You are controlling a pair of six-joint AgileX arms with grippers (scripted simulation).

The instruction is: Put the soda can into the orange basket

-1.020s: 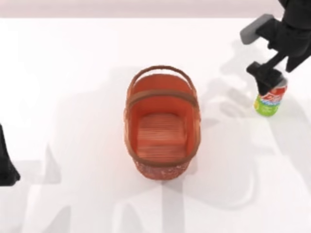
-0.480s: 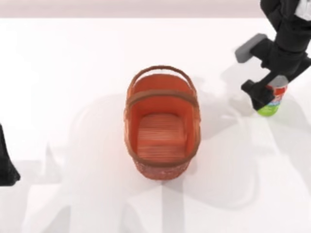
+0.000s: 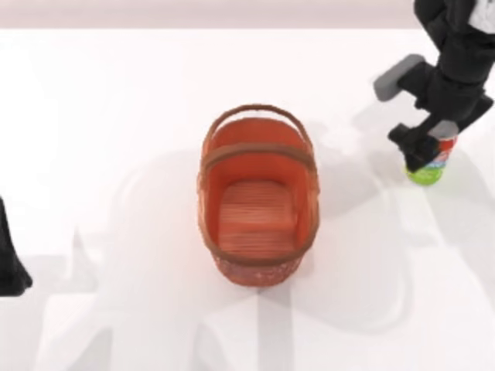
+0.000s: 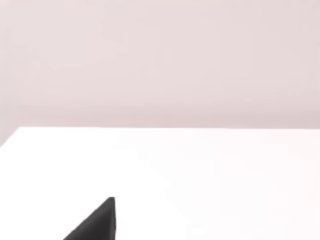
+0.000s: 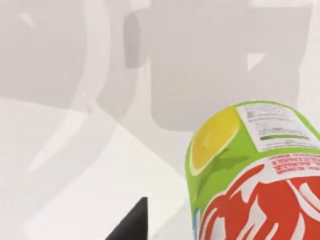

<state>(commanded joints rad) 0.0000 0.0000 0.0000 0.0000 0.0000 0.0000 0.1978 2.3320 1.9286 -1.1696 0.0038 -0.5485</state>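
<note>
The soda can point(image 3: 428, 168) stands upright on the table at the far right, its lime-green lower part showing under my right gripper point(image 3: 424, 151). That gripper is down over the can's top and open. In the right wrist view the can point(image 5: 250, 180) fills the near side, and one dark fingertip point(image 5: 135, 222) stands beside it with a gap between them. The other finger is out of view. The orange basket point(image 3: 207, 166), with its brown handle arched across it, sits in the middle of the table, well to the left of the can. Nothing lies in it.
My left arm point(image 3: 9, 267) is parked at the table's left edge; one of its fingers point(image 4: 97, 225) shows over bare white table. The table's back edge runs along the top of the top view.
My right gripper came down and forward onto the can a second ago, then shifted slightly right in the last half second. The can, the basket and the left arm have not moved.
</note>
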